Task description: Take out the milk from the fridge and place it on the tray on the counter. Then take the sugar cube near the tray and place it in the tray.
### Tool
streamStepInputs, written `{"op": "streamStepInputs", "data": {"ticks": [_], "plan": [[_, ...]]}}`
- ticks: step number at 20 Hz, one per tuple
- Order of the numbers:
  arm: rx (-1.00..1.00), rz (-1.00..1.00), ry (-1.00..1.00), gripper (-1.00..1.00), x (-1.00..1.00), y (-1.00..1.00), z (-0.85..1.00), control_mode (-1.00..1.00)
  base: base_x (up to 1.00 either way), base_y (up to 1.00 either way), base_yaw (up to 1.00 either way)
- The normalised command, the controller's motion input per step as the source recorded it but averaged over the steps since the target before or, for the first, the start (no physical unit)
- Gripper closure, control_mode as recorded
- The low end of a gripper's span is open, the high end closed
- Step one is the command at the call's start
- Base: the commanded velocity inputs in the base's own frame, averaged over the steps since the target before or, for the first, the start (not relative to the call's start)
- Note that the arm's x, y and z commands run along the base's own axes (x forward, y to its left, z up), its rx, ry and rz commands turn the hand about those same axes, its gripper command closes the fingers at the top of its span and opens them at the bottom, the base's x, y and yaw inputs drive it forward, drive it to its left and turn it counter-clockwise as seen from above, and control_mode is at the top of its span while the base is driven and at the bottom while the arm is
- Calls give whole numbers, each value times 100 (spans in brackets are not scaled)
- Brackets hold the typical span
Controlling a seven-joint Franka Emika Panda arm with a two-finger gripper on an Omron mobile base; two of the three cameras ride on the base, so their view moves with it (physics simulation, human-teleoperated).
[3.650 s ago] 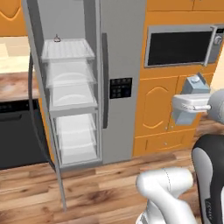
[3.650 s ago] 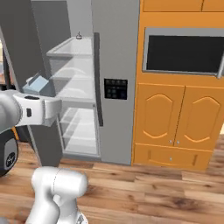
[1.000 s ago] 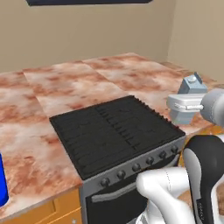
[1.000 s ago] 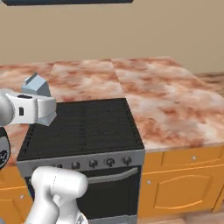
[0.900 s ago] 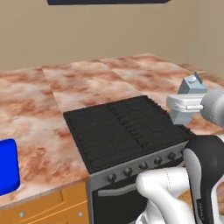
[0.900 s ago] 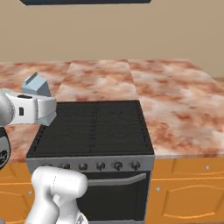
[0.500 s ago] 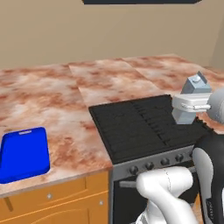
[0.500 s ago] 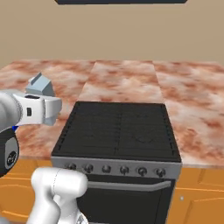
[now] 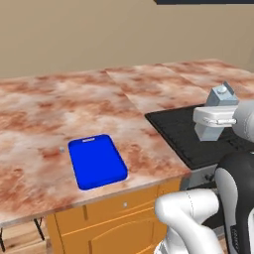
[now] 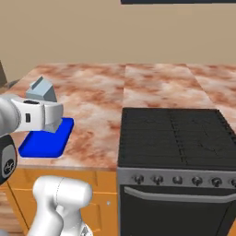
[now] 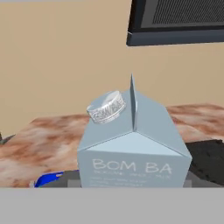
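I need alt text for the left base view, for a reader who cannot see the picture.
The robot's tool holds a pale blue-grey milk carton above the black stovetop. To the left, a bright blue tray lies flat on the marbled counter, with a tiny sugar cube beside it.

The reddish-brown and cream marbled stone bench (image 9: 59,109) carries a flat bright blue rectangular tray (image 9: 96,161) near its front edge; a tiny pale cube (image 9: 62,149) lies at the tray's ten o'clock.
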Motion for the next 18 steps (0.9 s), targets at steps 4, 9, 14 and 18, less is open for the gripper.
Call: {"op": "streamStepInputs", "data": {"ticks": [4, 9, 14, 18], "plan": [[0, 0, 0, 100, 0, 0, 0, 100, -2, 100, -3], [0, 0, 0, 100, 0, 0, 0, 100, 0, 95, 0], [0, 0, 0, 100, 0, 0, 0, 100, 10, 9, 9], [0, 0, 0, 100, 0, 0, 0, 100, 9, -91, 5]]}}
